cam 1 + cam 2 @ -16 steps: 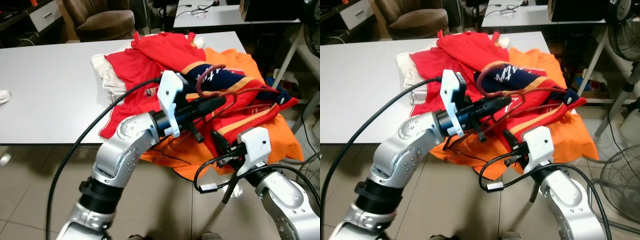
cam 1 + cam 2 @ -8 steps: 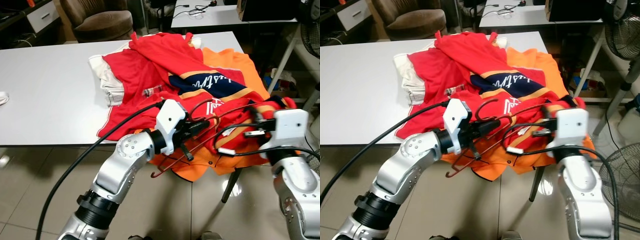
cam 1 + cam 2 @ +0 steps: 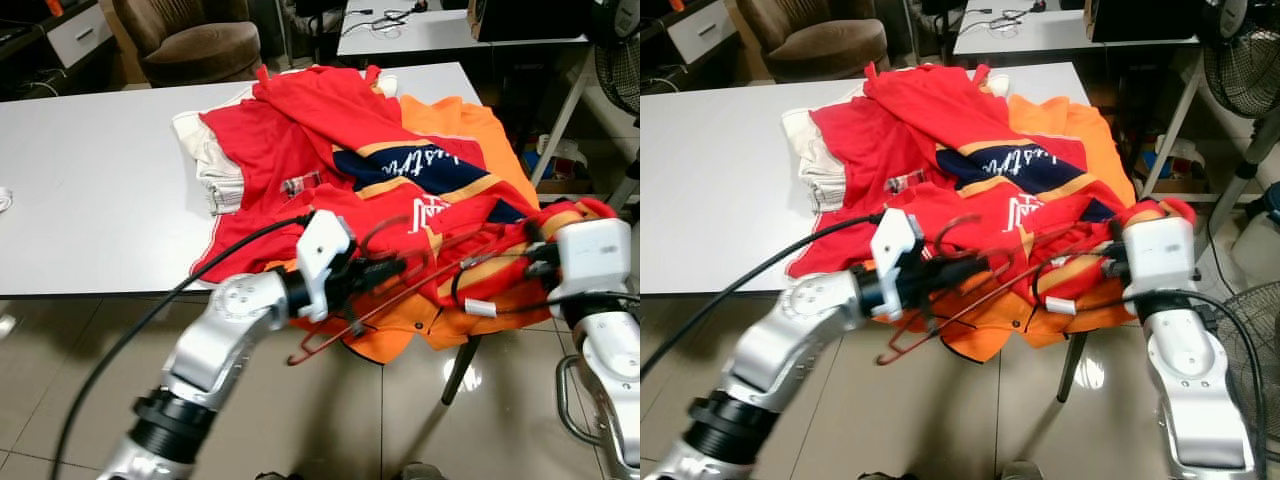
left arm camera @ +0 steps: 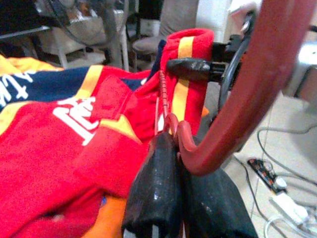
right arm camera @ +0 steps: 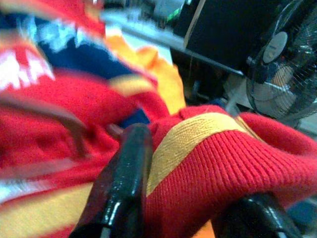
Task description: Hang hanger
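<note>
Lowered left tool [image 3: 392, 270] pinching red hanger [image 3: 400, 296], right tool [image 5: 188, 198] clamping blurred jersey cuff [image 5: 213, 158].

Off the white table's [image 3: 710, 180] front edge, the left gripper [image 3: 985, 266] pinches a dark red hanger [image 3: 970, 300]; the right gripper [image 3: 1110, 262] clamps the red jersey's [image 3: 970, 215] striped cuff nearby.

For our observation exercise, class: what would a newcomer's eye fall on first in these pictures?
First, the bright heap of red, orange and navy clothes spilling over the near right edge of the white table. Next, the left end effector, shut on a dark red wire hanger at the heap's front. To the right, the right end effector grips a red knit cuff with a yellow stripe.
</note>
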### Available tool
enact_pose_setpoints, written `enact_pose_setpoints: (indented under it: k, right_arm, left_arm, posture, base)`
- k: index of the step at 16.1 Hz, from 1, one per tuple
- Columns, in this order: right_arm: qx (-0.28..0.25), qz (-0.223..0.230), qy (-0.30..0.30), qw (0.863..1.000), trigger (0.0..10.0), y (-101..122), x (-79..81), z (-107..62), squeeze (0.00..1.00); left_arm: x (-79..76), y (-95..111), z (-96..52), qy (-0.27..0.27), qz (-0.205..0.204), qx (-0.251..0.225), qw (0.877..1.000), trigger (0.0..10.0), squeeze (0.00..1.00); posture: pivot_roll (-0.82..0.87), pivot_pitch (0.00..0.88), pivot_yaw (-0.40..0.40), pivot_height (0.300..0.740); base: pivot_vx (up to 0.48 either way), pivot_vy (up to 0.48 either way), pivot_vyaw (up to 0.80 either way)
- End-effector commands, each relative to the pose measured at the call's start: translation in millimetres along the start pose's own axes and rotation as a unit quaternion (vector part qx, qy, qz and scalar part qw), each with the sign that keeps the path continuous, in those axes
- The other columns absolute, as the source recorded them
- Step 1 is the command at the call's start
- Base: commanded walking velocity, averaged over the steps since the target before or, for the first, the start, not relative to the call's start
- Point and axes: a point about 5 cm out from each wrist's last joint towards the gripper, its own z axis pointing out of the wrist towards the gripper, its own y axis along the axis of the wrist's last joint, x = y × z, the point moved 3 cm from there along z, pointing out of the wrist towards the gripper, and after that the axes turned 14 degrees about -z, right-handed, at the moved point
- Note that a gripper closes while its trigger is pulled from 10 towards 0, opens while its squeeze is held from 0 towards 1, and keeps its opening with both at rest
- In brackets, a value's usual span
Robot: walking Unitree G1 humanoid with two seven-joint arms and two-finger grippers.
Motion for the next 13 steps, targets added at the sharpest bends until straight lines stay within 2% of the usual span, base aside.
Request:
enact_pose_setpoints:
  k: [1,2,3,4,6,7,8,9,11,12,13]
  right_arm:
    - [0.006,-0.048,0.030,0.998,10.0,-6.1,10.1,-1.9,1.00]
    - [0.028,-0.092,0.078,0.992,10.0,-20.3,22.6,-6.1,1.00]
    - [0.040,-0.110,0.088,0.989,10.0,-27.5,25.5,-8.4,1.00]
    - [0.051,-0.117,0.093,0.987,10.0,-35.2,28.2,-10.9,1.00]
    - [0.050,-0.093,0.089,0.990,10.0,-35.7,29.7,-11.3,1.00]
    - [0.029,-0.071,0.096,0.992,10.0,-31.3,33.9,-12.7,1.00]
    - [0.003,-0.070,0.110,0.992,10.0,-25.8,39.1,-15.4,1.00]
    - [-0.038,-0.104,0.147,0.983,10.0,-17.3,49.5,-22.0,1.00]
    - [-0.050,-0.147,0.201,0.967,10.0,-19.4,63.2,-31.7,1.00]
    - [-0.041,-0.181,0.224,0.957,10.0,-27.6,69.1,-36.1,1.00]
    - [-0.039,-0.191,0.223,0.955,10.0,-31.3,69.6,-37.9,0.00]
  left_arm:
    - [0.3,2.8,-4.9,-0.021,0.009,0.014,1.000,10.0,0.00]
    - [7.5,12.9,-12.6,-0.026,0.017,0.014,0.999,10.0,0.00]
    - [9.5,20.8,-16.5,-0.033,0.017,0.008,0.999,10.0,0.00]
    - [10.6,35.1,-22.4,-0.049,0.013,-0.007,0.999,10.0,0.00]
    - [11.7,52.2,-25.8,-0.056,-0.002,-0.038,0.998,10.0,0.00]
    - [14.8,66.8,-27.5,-0.053,-0.024,-0.076,0.995,10.0,0.00]
    - [22.8,79.7,-27.8,-0.033,-0.047,-0.115,0.992,10.0,0.00]
    - [36.2,90.6,-26.7,0.007,-0.079,-0.158,0.984,10.0,0.00]
    - [46.8,88.8,-22.5,0.053,-0.105,-0.177,0.977,10.0,0.00]
    - [47.2,76.8,-17.6,0.072,-0.112,-0.165,0.977,10.0,0.00]
    - [42.2,67.1,-13.7,0.071,-0.120,-0.153,0.978,10.0,0.00]
  posture:
    - [-0.33,0.037,0.139,0.740]
    - [-0.33,0.036,0.140,0.740]
    - [-0.33,0.037,0.140,0.740]
    - [-0.33,0.040,0.142,0.740]
    - [-0.33,0.041,0.143,0.740]
    - [-0.33,0.043,0.144,0.740]
    - [-0.33,0.042,0.144,0.740]
    - [-0.33,0.041,0.145,0.740]
    - [-0.33,0.042,0.145,0.740]
    - [-0.33,0.042,0.145,0.740]
    - [-0.33,0.044,0.146,0.740]
  base:
    - [0.000,0.000,0.00]
    - [0.000,0.000,0.00]
    - [0.000,0.000,0.00]
    - [0.000,0.000,0.00]
    - [0.000,0.000,0.00]
    - [0.000,0.000,0.00]
    - [0.000,0.000,0.00]
    - [0.000,0.000,0.00]
    - [0.000,0.000,0.00]
    - [0.000,0.000,0.00]
    - [0.000,0.000,0.00]
